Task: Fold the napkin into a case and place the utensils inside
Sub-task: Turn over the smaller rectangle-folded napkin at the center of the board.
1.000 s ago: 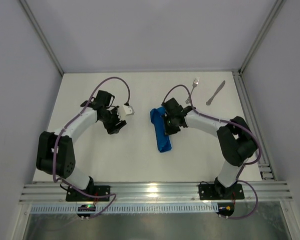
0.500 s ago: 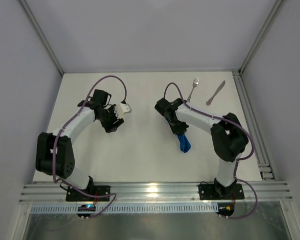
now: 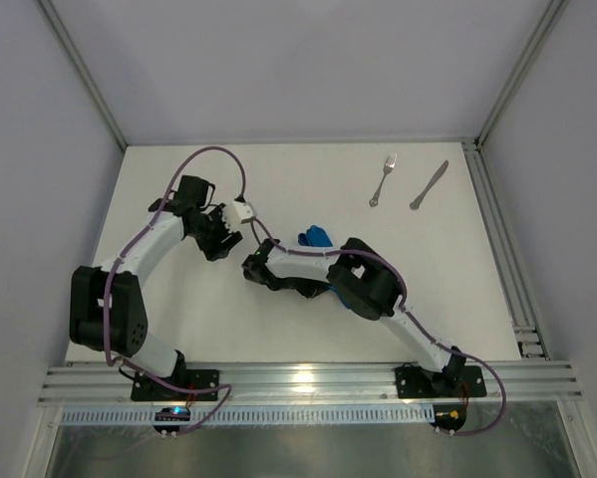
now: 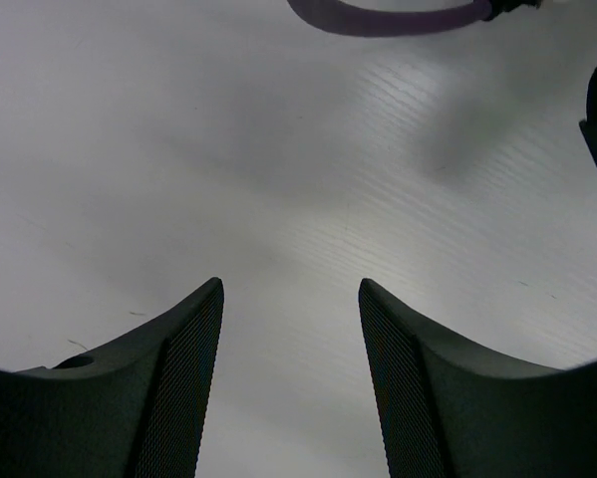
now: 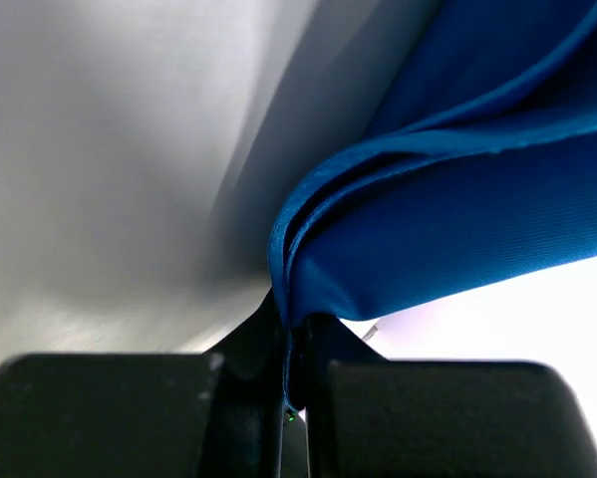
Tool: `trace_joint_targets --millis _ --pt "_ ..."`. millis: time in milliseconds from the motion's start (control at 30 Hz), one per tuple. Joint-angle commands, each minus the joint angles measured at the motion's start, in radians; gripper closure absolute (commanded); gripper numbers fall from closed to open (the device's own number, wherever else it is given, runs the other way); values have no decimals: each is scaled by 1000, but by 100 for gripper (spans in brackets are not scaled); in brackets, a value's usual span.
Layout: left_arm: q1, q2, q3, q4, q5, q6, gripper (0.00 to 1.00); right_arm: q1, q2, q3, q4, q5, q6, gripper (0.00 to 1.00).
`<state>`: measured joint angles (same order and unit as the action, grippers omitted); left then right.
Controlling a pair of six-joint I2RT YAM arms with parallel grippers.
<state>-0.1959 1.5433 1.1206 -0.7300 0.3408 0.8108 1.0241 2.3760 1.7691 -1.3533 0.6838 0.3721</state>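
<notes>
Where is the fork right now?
Top view: the fork lies on the table, far right side, just left of the knife.

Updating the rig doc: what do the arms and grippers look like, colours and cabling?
Both arms have white tubular links between bulky black joint housings: left arm, right arm. A purple cable runs along each. Left gripper: two dark, tapered fingers with finely textured pads. Right gripper is black too. No markings visible.

From above you get only a scrap of napkin (image 3: 318, 237); right arm (image 3: 300, 261) covers the rest. Right wrist view: cloth runs off top, right edges.
</notes>
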Motion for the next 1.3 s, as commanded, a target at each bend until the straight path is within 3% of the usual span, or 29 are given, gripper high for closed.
trace_joint_targets --millis 0,167,500,733,1000,1267 --pt "9 -35 36 24 21 -10 41 30 31 81 -17 -24 10 96" --pt "9 -26 44 23 36 -16 40 62 54 69 25 -44 14 96" --pt "15 12 107 11 60 -47 40 148 26 90 91 55 63 57" --pt "23 14 108 4 55 -39 40 189 11 96 132 63 76 49" --pt "30 29 119 -14 55 -33 40 228 -58 101 272 0 45 32" --pt "56 57 148 -16 87 -54 39 251 -214 -15 460 -59 -2 31"
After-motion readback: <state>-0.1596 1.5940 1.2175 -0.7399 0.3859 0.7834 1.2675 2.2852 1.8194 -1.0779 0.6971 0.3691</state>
